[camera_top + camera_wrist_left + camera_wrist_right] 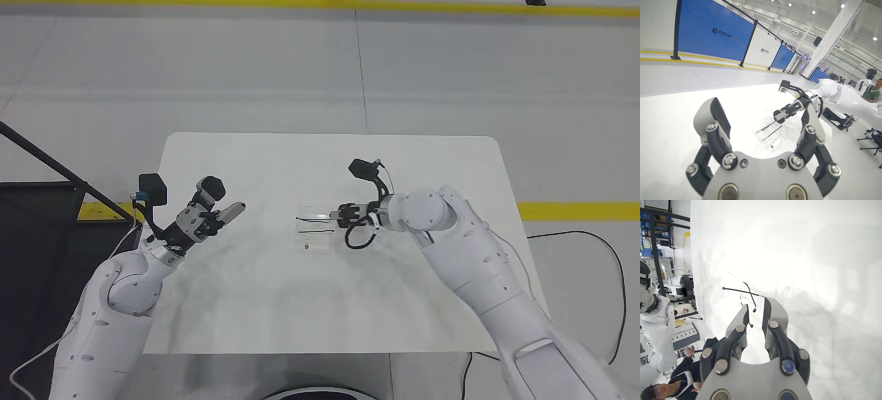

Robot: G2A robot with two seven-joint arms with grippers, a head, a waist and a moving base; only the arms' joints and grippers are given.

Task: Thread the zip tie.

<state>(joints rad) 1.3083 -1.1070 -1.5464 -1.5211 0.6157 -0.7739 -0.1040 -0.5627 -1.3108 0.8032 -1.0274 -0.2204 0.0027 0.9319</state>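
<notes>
**Desk** (420, 300): white, rounded corners. It carries everything listed below.

**Clear plastic tray** (320, 247): sits at mid-desk, between the two arms. Its surface looks smooth and hard, so expect little friction under anything lying on it.

**Left gripper** (761, 109): spread wide and holding nothing. It hangs above the desk, well apart from the tray and aimed toward it.

**Right gripper** (756, 303): at the tray's edge on its own side. The jaws are partly parted and not pressed on anything you can confirm.

**Zip ties**: thin, black, all three lying on the tray.
- The straight zip tie (740, 291) lies across the tray with its head at the far end.
- The curved zip tie (752, 297) crosses the straight one, and its head end lies in the gap between the right gripper's pads.
- A third zip tie, its head showing beside one pad, is partly hidden by the right gripper's finger.

**Handling**: judge these as nearly weightless, springy and slick. A strap will likely bow and skate away if you press it flat.
- Take the curved tie just behind its head, the stiffest part, so the slot stays steady.
- Have the other gripper pinch the tail close to its tip, leaving little free length to flex while you feed it in.
</notes>
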